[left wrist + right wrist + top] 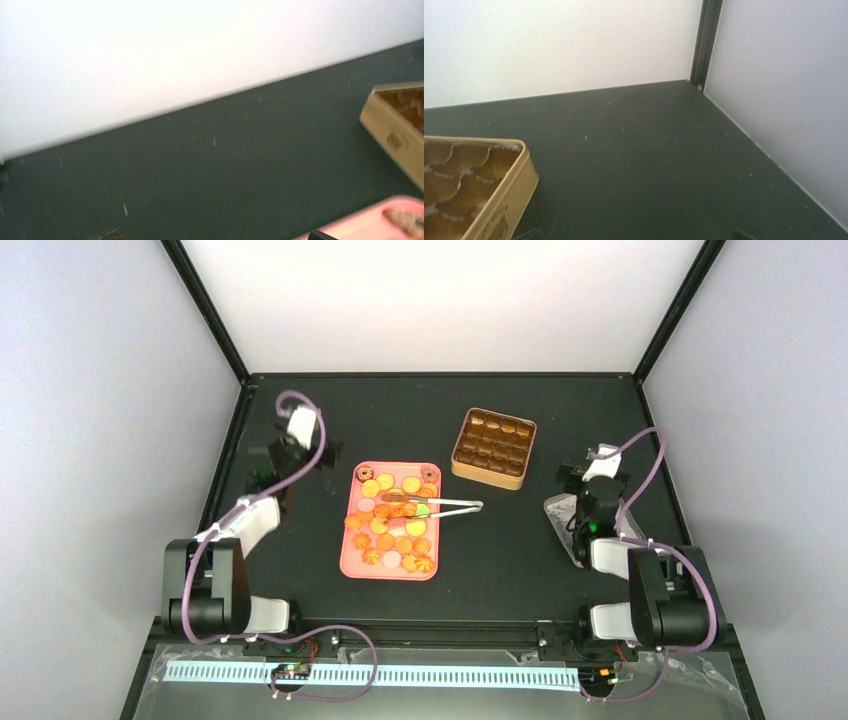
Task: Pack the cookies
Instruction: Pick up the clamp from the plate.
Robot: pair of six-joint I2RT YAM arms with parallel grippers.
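The cookies (385, 540), small rounds mostly orange and yellow, lie spread over a pink tray (345, 555) at mid-table. One cookie (406, 220) shows on the tray's corner (365, 224) in the left wrist view. My left gripper (298, 428) hovers left of the tray's far end, open, with only dark table between its fingertips (106, 234). My right gripper (598, 466) hangs right of a gold tin (487, 475), also open and empty, its fingertips (740, 234) just in frame.
Metal tongs (445, 506) lie across the tray, their handle sticking out to the right. The gold tin (506, 200) holds rows of brown cups with nothing in them. The tin (395, 135) also shows at the left wrist view's right edge. White walls enclose the dark table.
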